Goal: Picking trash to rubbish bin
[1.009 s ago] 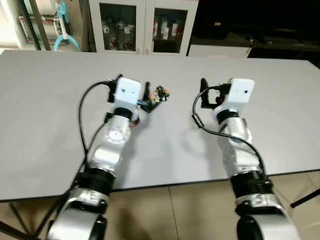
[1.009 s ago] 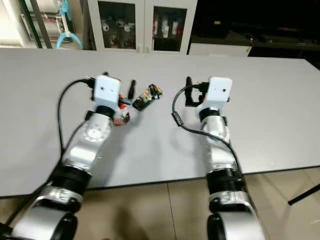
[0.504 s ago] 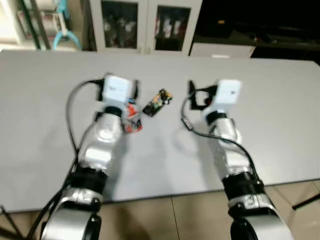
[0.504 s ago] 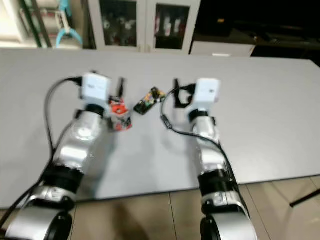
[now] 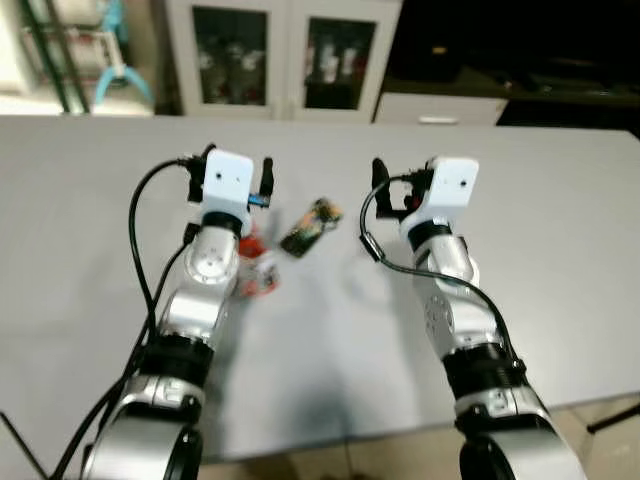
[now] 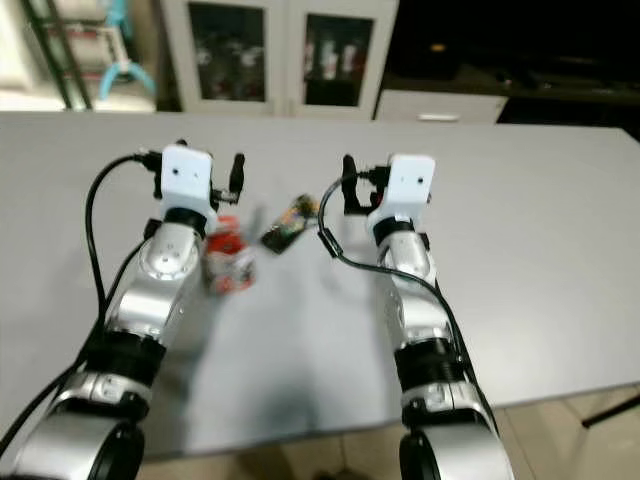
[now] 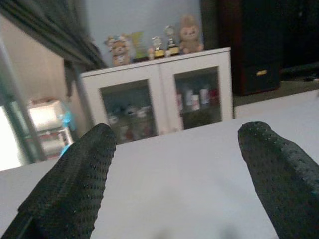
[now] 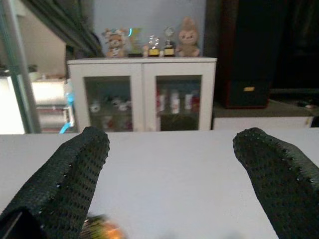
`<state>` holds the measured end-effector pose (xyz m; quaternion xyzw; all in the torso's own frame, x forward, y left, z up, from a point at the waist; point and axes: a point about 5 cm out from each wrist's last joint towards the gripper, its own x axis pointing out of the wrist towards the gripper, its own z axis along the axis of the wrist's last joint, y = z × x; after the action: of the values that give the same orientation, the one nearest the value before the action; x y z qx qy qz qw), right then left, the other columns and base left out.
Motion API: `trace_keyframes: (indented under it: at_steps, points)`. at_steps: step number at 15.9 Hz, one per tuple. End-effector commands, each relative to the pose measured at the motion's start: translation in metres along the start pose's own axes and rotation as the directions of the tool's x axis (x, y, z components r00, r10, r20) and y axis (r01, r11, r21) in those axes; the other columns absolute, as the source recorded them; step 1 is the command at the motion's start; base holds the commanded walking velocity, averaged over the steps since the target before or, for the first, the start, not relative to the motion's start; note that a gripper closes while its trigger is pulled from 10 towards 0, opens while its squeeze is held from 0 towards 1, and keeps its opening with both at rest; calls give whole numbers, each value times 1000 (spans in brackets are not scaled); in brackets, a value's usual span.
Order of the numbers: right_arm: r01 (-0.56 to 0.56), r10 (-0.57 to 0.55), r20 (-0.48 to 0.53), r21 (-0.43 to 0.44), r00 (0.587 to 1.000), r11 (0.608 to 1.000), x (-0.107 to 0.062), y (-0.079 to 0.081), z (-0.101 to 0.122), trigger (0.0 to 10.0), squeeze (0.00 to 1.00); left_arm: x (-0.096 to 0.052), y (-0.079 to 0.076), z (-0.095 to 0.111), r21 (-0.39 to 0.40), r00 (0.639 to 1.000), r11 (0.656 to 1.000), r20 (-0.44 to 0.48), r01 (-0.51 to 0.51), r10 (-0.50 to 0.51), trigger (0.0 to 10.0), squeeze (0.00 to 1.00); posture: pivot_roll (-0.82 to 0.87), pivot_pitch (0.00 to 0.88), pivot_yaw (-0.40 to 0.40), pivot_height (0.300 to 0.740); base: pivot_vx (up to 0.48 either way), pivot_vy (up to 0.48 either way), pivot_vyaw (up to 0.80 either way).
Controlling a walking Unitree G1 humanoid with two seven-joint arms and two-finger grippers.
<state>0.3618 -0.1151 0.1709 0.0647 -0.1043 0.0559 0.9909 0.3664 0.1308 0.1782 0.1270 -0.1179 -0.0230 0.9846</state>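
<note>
Two pieces of trash lie on the grey table: a dark, colourful wrapper and a crumpled red and white piece. My left gripper hovers just behind the red piece and left of the wrapper. Its fingers are open with nothing between them. My right gripper is held to the right of the wrapper, also open and empty. An orange edge of the wrapper shows by one of its fingers.
A white cabinet with glass doors stands beyond the table's far edge, next to dark furniture. The table's front edge runs close below my forearms, with tiled floor under it.
The head view has shifted. My left gripper, which was at the dark wrapper, now stands apart from it. The red and white piece now shows beside my left forearm.
</note>
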Motion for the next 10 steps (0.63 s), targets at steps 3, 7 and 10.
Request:
trace_keyframes:
  at_steps: [3,7,10]
  points:
    - [17,-17,9,1,1000,1000,0,-6,4,10000,0,2,-6,8,0,999,1000,28,20,-20,10000,0,-54,33,-98,740,480,0,0]
    - [13,-13,4,2,1000,1000,0,-6,2,10000,0,1,-10,9,-8,998,999,40,43,-43,10000,0,-53,36,-98,740,182,0,0]
    - [12,-12,2,1,1000,1000,0,-6,2,10000,0,0,-14,10,-25,995,995,44,94,-92,10000,0,-53,37,-97,740,0,0,0]
